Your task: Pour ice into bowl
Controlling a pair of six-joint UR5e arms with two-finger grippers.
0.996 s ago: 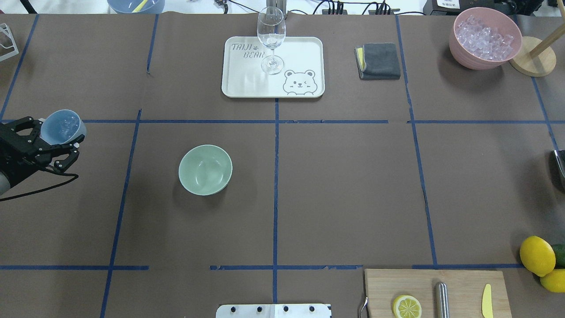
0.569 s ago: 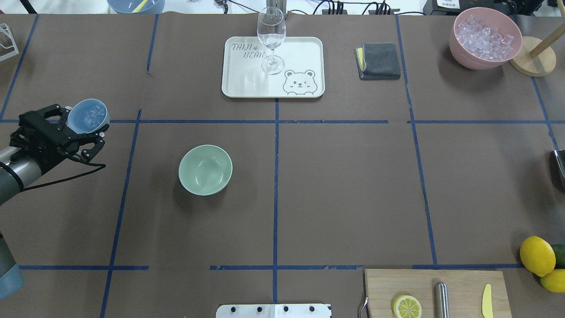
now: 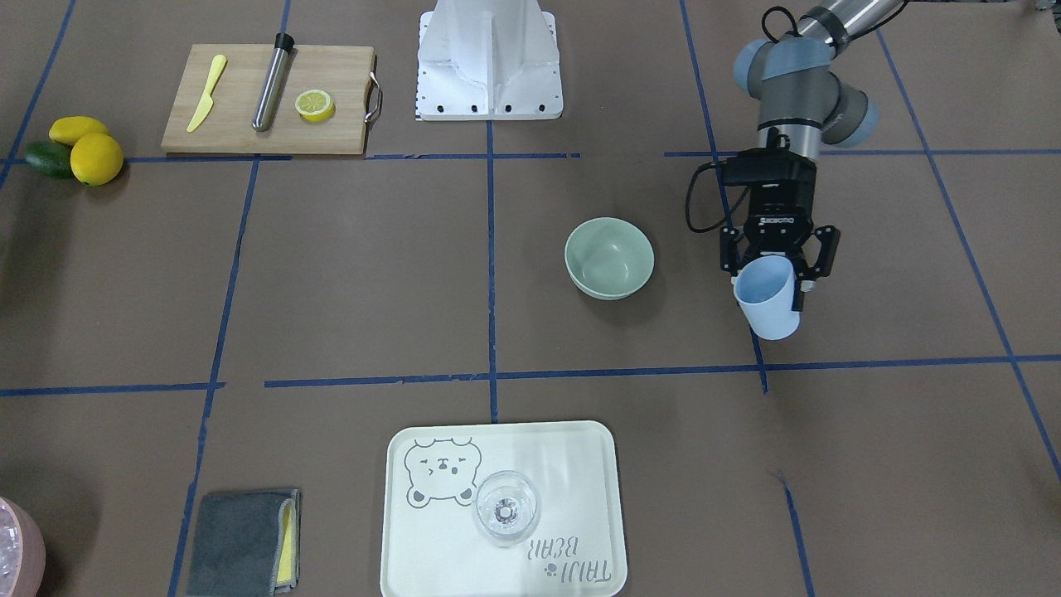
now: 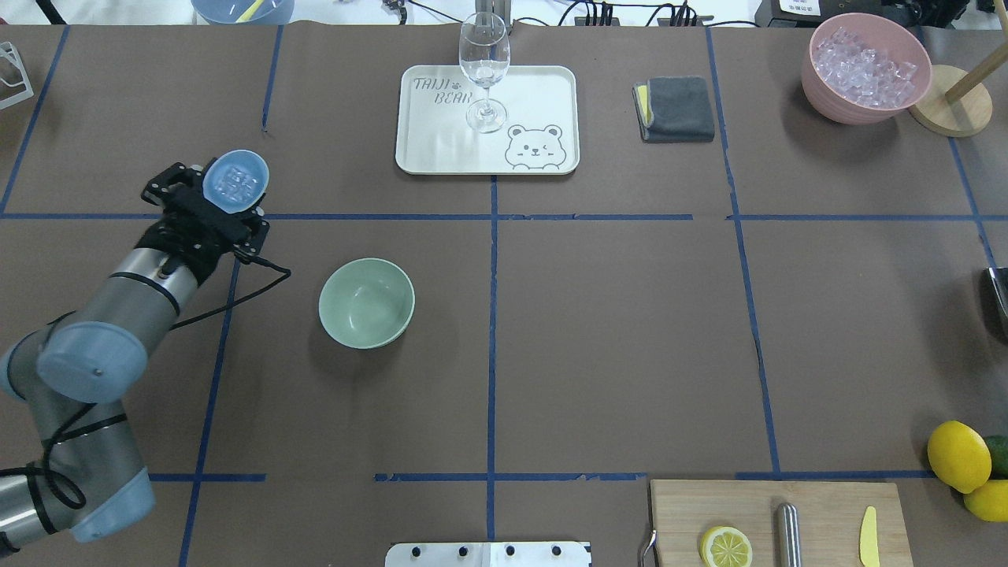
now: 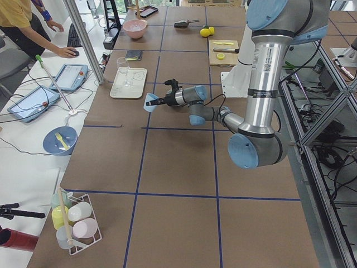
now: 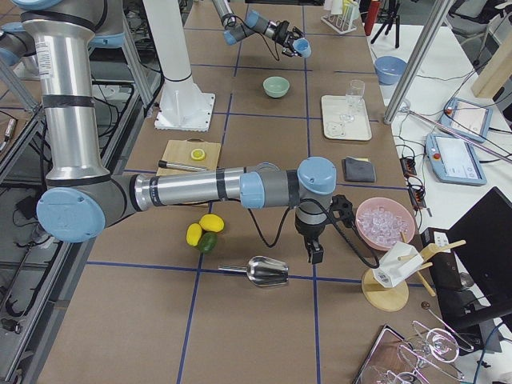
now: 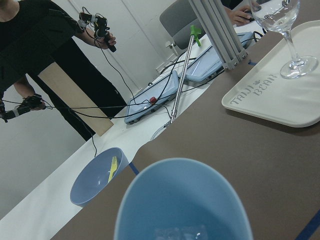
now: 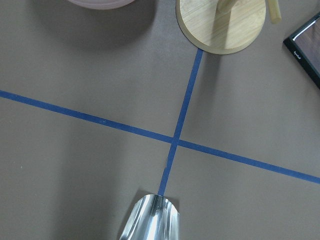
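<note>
My left gripper (image 4: 216, 197) is shut on a light blue cup (image 4: 235, 179) and holds it above the table, to the left of and beyond the pale green bowl (image 4: 366, 303). A few clear ice cubes (image 4: 234, 183) lie in the cup's bottom, as the left wrist view (image 7: 180, 233) shows. In the front-facing view the cup (image 3: 767, 298) hangs to the right of the bowl (image 3: 609, 257), clear of it. The bowl looks empty. My right gripper (image 6: 312, 246) shows only in the exterior right view, far from the bowl. It is open.
A pink container of ice (image 4: 865, 67) stands at the far right beside a wooden stand (image 4: 949, 110). A tray (image 4: 543, 102) holds a wine glass (image 4: 483, 71). A grey cloth (image 4: 676, 109), a cutting board (image 4: 780, 520), lemons (image 4: 958, 455) and a metal scoop (image 8: 150, 220) are around.
My left arm has carried the cup to the right and farther from the robot, closer to the bowl. The bowl and everything else have stayed put.
</note>
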